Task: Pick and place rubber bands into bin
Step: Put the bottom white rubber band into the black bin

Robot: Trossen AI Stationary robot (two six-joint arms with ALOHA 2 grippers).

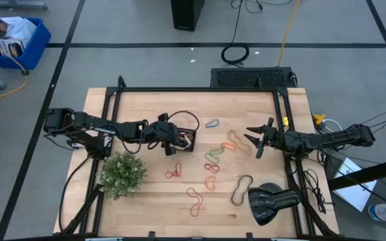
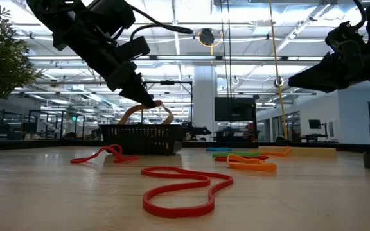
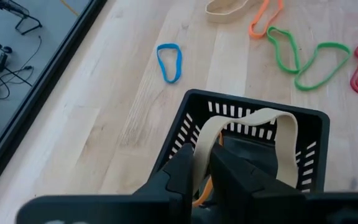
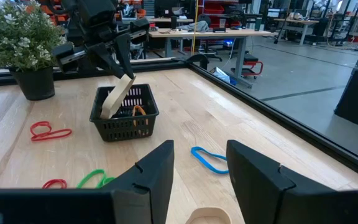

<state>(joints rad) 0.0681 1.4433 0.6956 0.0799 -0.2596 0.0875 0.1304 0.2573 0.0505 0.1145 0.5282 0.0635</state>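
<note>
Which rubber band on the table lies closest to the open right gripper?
The tan rubber band, lying just in front of the right gripper; the coloured ones lie farther off.

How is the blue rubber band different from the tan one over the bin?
The blue rubber band lies flat on the table, clear of the bin; the tan rubber band hangs draped from the left end effector over the bin. Blue is thin, tan a wide strip. Both are closed loops.

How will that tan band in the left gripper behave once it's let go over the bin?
The tan band arches up from the left gripper and droops over the bin, so it's likely floppy and light. It would probably flop into the bin, though a loop might catch on the rim. Being flat, it shouldn't roll.
</note>
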